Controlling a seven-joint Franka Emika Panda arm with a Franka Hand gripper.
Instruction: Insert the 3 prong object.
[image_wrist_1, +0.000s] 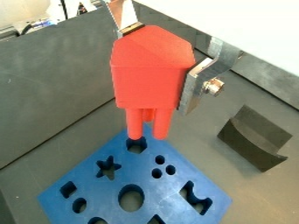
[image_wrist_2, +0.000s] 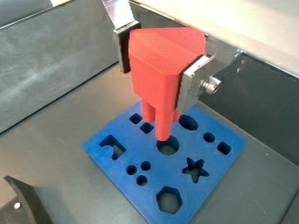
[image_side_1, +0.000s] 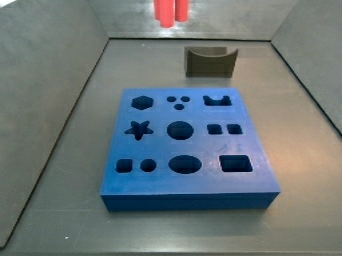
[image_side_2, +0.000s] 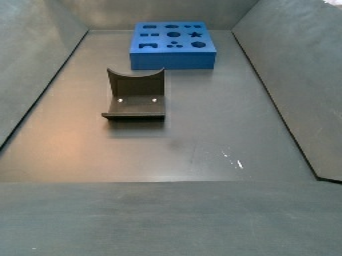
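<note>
The gripper (image_wrist_1: 158, 54) hangs above the blue board (image_wrist_1: 135, 188), its fingers (image_wrist_1: 208, 77) clamped on the red block (image_wrist_1: 149, 66), long axis upright, prongs pointing down.

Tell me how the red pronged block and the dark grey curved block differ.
The 3 prong object is bright red; the dark grey curved block is dull and dark. The 3 prong object hangs clamped in the end effector above the blue board; the curved block rests on the floor, apart from the board. Both look plastic.
</note>
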